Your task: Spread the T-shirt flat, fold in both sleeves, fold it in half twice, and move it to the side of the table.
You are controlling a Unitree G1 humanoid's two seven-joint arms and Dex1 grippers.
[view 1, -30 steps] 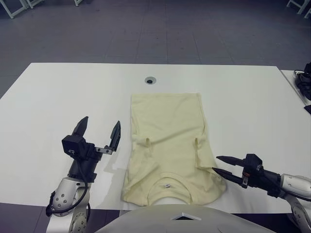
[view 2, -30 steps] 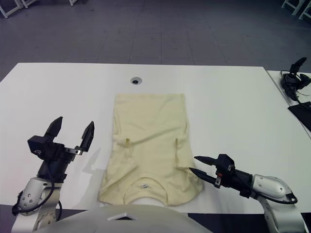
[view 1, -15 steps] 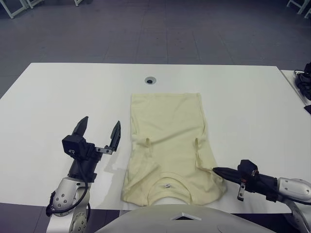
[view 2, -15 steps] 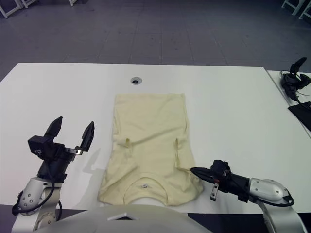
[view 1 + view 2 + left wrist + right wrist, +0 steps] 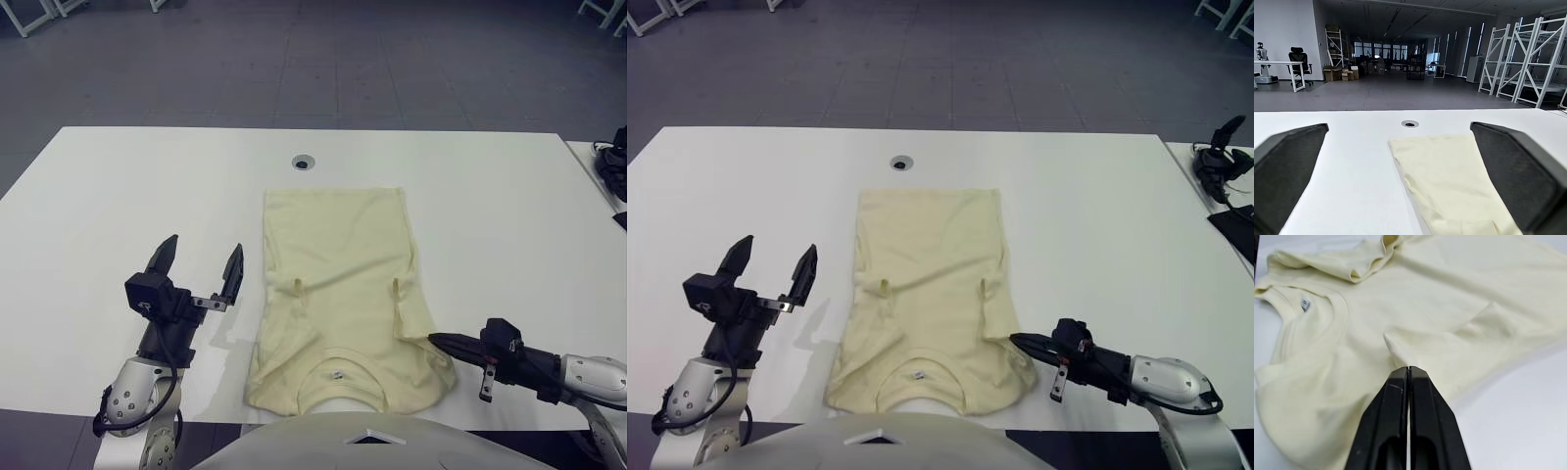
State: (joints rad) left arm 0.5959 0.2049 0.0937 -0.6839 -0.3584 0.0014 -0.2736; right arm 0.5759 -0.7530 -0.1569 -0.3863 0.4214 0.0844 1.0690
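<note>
The right gripper's (image 5: 434,340) fingers (image 5: 1396,421) were pressed together, dark and narrow, their tips lying against a folded edge of the T-shirt (image 5: 338,284) at its right side, near the shoulder. Whether any cloth was caught between them could not be told. The gripper lay low over the bench (image 5: 118,186), pointing in toward the shirt from the robot's right.

The left gripper's (image 5: 203,257) fingers (image 5: 165,257) were spread wide and pointing up and away from the robot, holding nothing. It stood above the bench just to the left of the shirt, apart from the cloth — in the left wrist view the two fingers framed the shirt's far half lying ahead of them.

The T-shirt was pale yellow and lay flat on the white bench, about midway across and close to the robot's edge. Its collar, with a small label (image 5: 336,373) inside, faced the robot, and its hem faced the far side. Both sleeves were turned in over the body, making a long narrow shape, a little wider and more rumpled at the shoulders.

Beyond the hem, a small round hole (image 5: 304,162) sat in the bench top, apart from the cloth.
</note>
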